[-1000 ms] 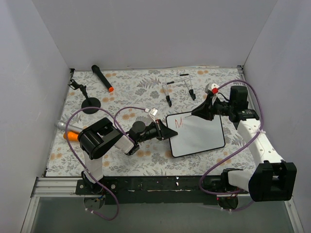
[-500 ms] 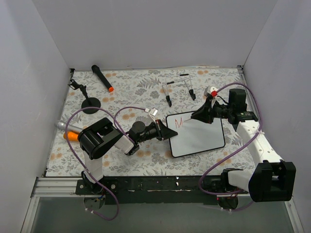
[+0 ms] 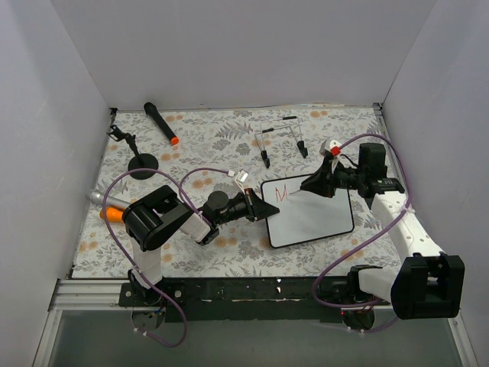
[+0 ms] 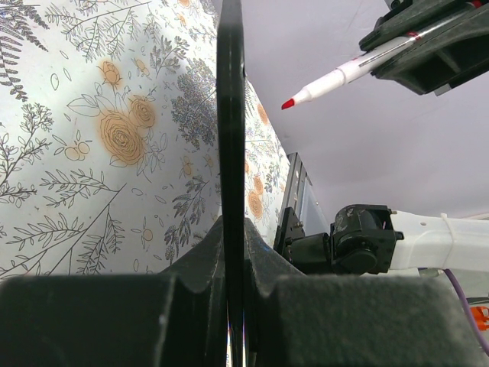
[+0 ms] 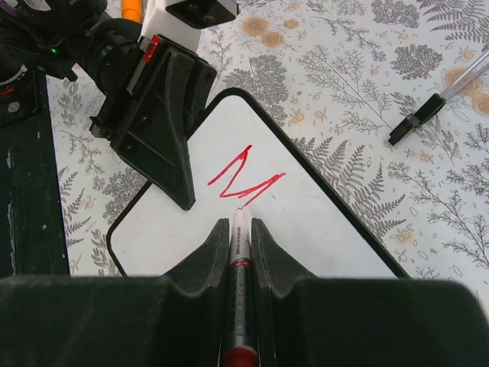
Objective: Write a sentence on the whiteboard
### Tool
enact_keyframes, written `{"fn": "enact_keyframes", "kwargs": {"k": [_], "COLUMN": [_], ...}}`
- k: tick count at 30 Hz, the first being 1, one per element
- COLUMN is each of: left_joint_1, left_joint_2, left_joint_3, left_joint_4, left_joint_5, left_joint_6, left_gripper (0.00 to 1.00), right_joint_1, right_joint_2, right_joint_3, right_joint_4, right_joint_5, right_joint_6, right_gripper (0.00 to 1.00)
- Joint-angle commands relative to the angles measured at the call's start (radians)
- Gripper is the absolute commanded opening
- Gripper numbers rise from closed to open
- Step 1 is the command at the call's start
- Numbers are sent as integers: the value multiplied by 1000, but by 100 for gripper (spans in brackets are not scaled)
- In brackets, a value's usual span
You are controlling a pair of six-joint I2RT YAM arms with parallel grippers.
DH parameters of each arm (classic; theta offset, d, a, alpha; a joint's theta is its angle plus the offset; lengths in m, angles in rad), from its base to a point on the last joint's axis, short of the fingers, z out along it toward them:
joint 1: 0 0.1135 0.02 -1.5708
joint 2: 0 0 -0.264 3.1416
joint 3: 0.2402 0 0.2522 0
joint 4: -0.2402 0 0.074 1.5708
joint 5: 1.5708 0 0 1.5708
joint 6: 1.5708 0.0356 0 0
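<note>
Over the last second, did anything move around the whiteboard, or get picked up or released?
The right gripper, shut on the red marker, slid slightly toward the robot's bases, its tip by the red M. Nothing was taken or released. The left gripper stays clamped on the whiteboard, which hasn't shifted.

The left arm [image 3: 157, 222] and the right arm [image 3: 405, 229] share one build: boxy matte black joint housings linked by smooth white plastic shells. A thin purple cable [image 3: 206, 170] loops loosely along the left arm, and a second purple cable [image 3: 412, 183] along the right. The left gripper [image 3: 275, 209] and the right gripper [image 3: 306, 183] are black, with thick wedge-shaped fingers. At eleven o'clock in the right wrist view, a small white camera block [image 5: 183, 11] tops the left wrist, a red mark beneath it.
</note>
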Motion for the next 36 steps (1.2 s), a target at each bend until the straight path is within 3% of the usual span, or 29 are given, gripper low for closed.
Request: {"fn": "enact_keyframes", "kwargs": {"k": [1, 21, 36], "left_joint_1": [-2, -8, -11], "left_joint_2": [-28, -24, -7], "left_joint_3": [12, 23, 26], "left_joint_4": [98, 89, 110], "left_joint_5": [10, 16, 18], "left_joint_6": [18, 24, 14], "left_gripper": [0, 0, 0], "right_joint_1": [-2, 26, 10], "right_joint_2": [-5, 96, 77], "right_joint_3": [-7, 7, 12], "right_joint_4": [19, 82, 148], "right_joint_5": [8, 51, 122], "right_joint_6": [-22, 4, 65], "right_gripper": [1, 1, 1]}}
